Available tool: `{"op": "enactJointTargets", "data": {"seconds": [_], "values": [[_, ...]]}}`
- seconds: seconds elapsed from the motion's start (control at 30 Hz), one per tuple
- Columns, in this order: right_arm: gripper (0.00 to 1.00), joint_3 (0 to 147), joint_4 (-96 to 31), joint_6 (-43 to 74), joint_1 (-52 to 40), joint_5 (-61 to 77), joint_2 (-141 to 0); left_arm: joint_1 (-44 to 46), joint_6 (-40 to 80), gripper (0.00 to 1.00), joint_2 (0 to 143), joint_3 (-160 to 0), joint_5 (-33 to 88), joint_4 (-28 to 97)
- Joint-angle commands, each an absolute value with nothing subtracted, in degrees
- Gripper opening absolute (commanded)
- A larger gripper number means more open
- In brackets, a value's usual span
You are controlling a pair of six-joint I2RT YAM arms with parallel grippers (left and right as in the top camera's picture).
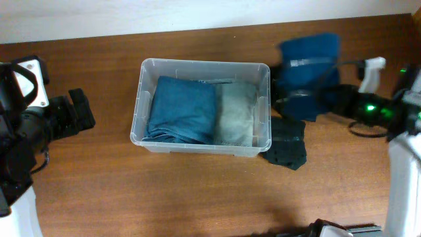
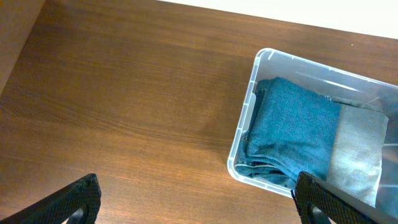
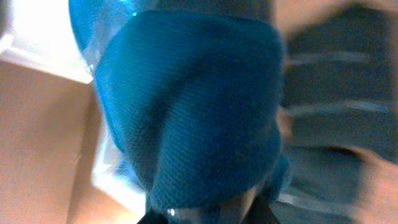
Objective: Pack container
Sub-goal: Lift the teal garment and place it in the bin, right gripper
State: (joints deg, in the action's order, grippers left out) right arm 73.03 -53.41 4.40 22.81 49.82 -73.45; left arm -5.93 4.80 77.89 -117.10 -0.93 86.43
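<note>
Though a pale wall (image 1: 131,16) shows along the far edge, most of the view is brown wood-grain table (image 1: 197,191). The container (image 1: 204,62) sits approx mid-table, w/ a folded blue towel (image 1: 183,108) in its left part and a grey cloth (image 1: 235,112) touching it on the right. Left gripper (image 2: 196,190) hangs over bare wood left of the container, fingers wide apart, holding nothing. Right gripper (image 1: 293,100), just off the container's right end, is closed on a blue bundle (image 1: 309,56); a dark cloth (image 1: 286,141) lies on the table by the container's near-right corner
</note>
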Motion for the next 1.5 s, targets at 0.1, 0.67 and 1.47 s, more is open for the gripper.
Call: {"op": "enactJointTargets", "data": {"seconds": [0.1,0.67,1.47], "values": [[0.04,73.38,-45.89,24.58,2.98,42.44,-68.66,-6.17,4.91,0.99,77.76,-117.10,-1.50,86.43],[0.04,70.96,-40.53,53.08,-13.23,26.13,-87.77,-6.17,4.91,0.99,77.76,-117.10,-1.50,86.46],[0.25,70.94,-42.11,24.47,-13.85,8.67,-68.60,-6.17,4.91,0.99,77.76,-117.10,-1.50,86.43]]}}
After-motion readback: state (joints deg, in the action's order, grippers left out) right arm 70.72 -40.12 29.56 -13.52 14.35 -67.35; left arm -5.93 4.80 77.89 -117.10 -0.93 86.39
